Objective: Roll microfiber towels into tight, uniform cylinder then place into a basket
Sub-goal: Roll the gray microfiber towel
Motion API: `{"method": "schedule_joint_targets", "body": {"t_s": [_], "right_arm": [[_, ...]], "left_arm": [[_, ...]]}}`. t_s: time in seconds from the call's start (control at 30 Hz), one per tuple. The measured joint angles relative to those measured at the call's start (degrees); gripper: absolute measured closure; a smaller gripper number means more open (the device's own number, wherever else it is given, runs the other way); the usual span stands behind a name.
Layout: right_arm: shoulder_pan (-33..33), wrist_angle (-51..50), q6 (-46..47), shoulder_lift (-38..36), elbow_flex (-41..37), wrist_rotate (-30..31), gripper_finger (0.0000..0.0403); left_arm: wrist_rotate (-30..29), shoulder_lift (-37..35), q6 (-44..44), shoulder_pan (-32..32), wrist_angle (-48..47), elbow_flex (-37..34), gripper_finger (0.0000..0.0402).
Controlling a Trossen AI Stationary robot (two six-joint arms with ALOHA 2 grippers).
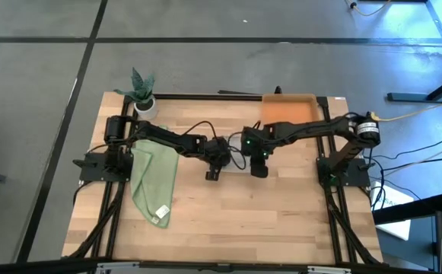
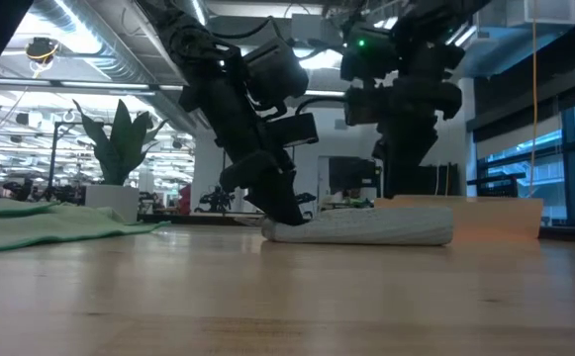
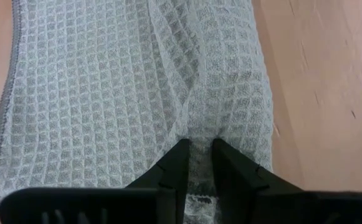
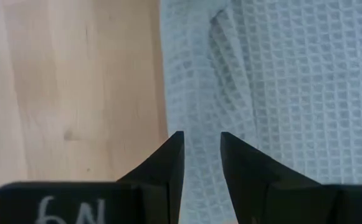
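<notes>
Grippers: left gripper pinches grey towel; right gripper hovers parted. We advise rolling evenly, edges aligned.

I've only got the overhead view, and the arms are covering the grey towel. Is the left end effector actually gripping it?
Observer: Yes. The left wrist view shows the left end effector pinching a puckered ridge of the grey towel.
Operator: Does it look rolled?
Observer: In the low view it's a long, flattish bundle lying on the table, not a tight cylinder.
Operator: Where's the right end effector?
Observer: The right end effector is over the towel, near its edge beside bare wood.
</notes>
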Motion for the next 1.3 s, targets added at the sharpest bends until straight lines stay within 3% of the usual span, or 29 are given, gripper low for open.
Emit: {"method": "schedule_joint_targets", "body": {"t_s": [0.3,0.7,0.9,1.3], "right_arm": [[-8.7,1.8,0.3,0.0,-3.5,-11.1,0.0297],[-9.3,5.7,2.8,0.1,-7.1,-1.9,0.0297],[-6.9,5.5,1.3,1.7,-7.1,-1.0,0.0297],[-3.5,5.1,0.8,4.2,-7.1,-11.4,0.0297]], "left_arm": [[0.0,0.0,0.1,0.0,0.1,0.0,0.0335],[0.1,0.0,0.1,0.0,0.2,0.0,0.0335],[0.1,0.0,0.1,0.0,0.2,0.0,0.0335],[0.1,0.0,0.2,0.0,0.2,0.0,0.0335]]}}
